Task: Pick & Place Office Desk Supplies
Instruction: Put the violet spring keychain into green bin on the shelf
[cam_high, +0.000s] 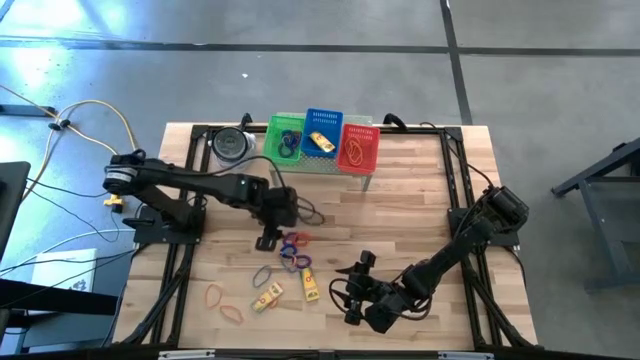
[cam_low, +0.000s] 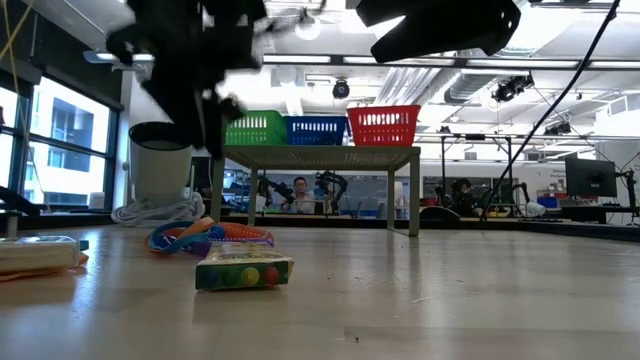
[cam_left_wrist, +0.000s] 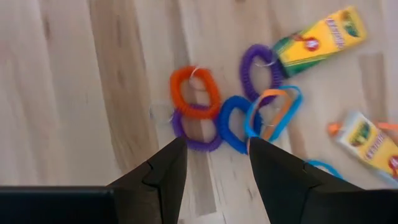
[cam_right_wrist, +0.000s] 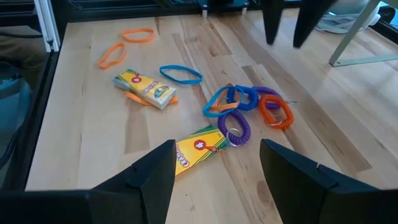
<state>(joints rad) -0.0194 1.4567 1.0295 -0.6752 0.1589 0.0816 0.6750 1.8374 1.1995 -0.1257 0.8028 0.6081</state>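
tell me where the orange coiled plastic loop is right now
In the high view the orange coiled plastic loop lies mid-table, just below the left gripper, touching a purple coiled loop.

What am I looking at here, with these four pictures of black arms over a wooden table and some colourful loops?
It is a robot with two dark arms working at a wooden table. One picture looks straight down from above, one looks level across the tabletop, and the other two come from cameras on each arm's wrist.

The left gripper hangs open just above a cluster of spiral coil loops in orange, purple and blue. The right gripper waits open near the table's front edge. Neither holds anything.

Two yellow crayon boxes and flat rubber bands in orange and blue also lie loose. On a small stand at the back sit a green basket, a blue basket and a red basket, each already holding an item or two, beside a round grey tin.
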